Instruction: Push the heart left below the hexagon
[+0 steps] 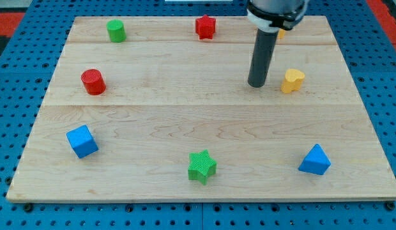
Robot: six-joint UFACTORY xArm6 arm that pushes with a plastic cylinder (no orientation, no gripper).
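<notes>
In the camera view, my rod is hanging down from the view's top, and my tip is resting on the wooden board, up toward two o'clock from the board's middle. I am carrying no hand at all, only this bare rod, so nothing is being grasped or clenched. The yellow heart is sitting just beside my tip at three o'clock, with a narrow strip of bare wood showing between us, so I am not touching it. The red star is lying well apart at about eleven o'clock from my tip, close to the board's far edge. A small bit of another yellow block is peeking out behind my rod at twelve o'clock; its shape is hidden. The green cylinder is standing near the top left corner, and the red cylinder is sitting at nine o'clock from my tip, well away. The blue cube is lying at eight o'clock, the green star at seven o'clock near the bottom edge, and the blue triangular block at five o'clock.
</notes>
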